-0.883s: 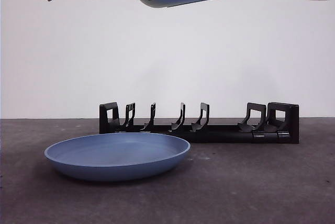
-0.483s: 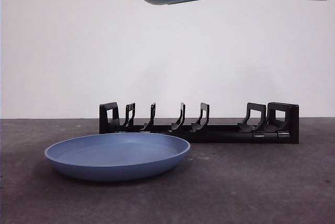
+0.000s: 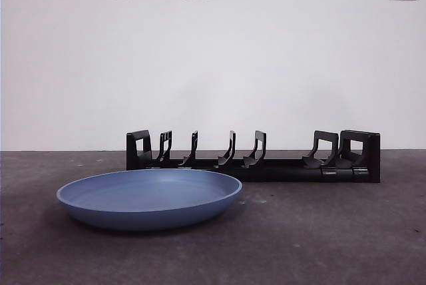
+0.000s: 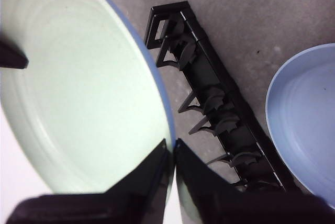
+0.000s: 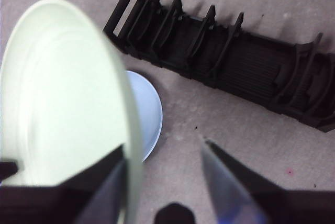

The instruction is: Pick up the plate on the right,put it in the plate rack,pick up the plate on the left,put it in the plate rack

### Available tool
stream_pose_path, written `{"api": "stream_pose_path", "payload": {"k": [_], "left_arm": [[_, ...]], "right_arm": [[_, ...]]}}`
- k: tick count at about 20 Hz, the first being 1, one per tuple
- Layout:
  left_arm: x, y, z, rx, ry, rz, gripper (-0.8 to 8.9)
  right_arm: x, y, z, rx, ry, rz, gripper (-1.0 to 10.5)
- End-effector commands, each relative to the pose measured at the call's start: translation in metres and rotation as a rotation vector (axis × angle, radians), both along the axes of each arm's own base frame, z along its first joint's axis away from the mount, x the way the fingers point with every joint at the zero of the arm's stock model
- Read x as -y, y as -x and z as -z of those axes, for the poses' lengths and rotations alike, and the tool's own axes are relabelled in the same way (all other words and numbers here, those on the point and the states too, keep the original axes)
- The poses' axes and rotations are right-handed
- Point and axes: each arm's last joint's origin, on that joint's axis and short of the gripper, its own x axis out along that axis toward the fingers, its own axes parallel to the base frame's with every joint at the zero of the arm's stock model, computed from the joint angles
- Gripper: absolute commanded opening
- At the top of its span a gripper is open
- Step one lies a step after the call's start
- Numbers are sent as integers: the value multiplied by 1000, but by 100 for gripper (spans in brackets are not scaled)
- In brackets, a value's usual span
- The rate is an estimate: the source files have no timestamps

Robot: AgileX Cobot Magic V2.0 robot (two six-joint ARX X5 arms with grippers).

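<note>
The left gripper is high above the dark grey table, and its two black jaws are pressed together on the rim of a round blue plastic plate. This plate is held in the air and tilted, and its inner face looks pale in the wrist views. It reaches out from the left gripper's jaws toward the right gripper, whose jaws stand wide apart. The rim of the lifted plate passes just inside one of those jaws, but it is not clear whether they touch, and the other jaw is well clear of it. In the front view the right gripper shows only as a black tip at the top edge, beside the far end of the lifted plate. Well below the left gripper, a second round blue plate lies flat on the table. Just behind that plate, and running on beneath the right gripper, is the long low black plastic plate rack. Its curved prongs hold nothing.
</note>
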Motion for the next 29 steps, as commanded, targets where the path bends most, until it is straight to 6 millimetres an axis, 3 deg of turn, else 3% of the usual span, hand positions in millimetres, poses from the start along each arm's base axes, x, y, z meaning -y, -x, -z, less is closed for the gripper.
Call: {"api": "stream_pose_path", "payload": {"k": [1, 4, 6, 7, 12, 15, 17, 23, 29], "left_arm": [[0, 0, -3, -6, 52, -15, -8], [0, 0, -3, -17, 65, -22, -8], [0, 0, -3, -29, 79, -29, -8], [0, 0, -3, -47, 100, -39, -8], [-1, 0, 1, -154, 169, -60, -8], [-4, -7, -1, -275, 336, -117, -8], [-10, -20, -8, -376, 561, -171, -8], [-29, -48, -24, -618, 1012, -198, -8], [-38, -73, -22, -801, 1215, -194, -8]], "right_arm": [[-1, -2, -2, 17, -9, 10, 325], [-2, -5, -5, 52, -32, 23, 334], [-2, -6, -11, 91, -52, 26, 470], [-2, -4, -17, 119, -66, 20, 531], [1, 9, -60, 261, -142, -14, 538], [7, 27, -90, 349, -169, -16, 536], [12, 42, -105, 381, -175, -14, 536], [18, 63, -112, 368, -149, -31, 535], [20, 71, -102, 260, -93, -52, 535]]}}
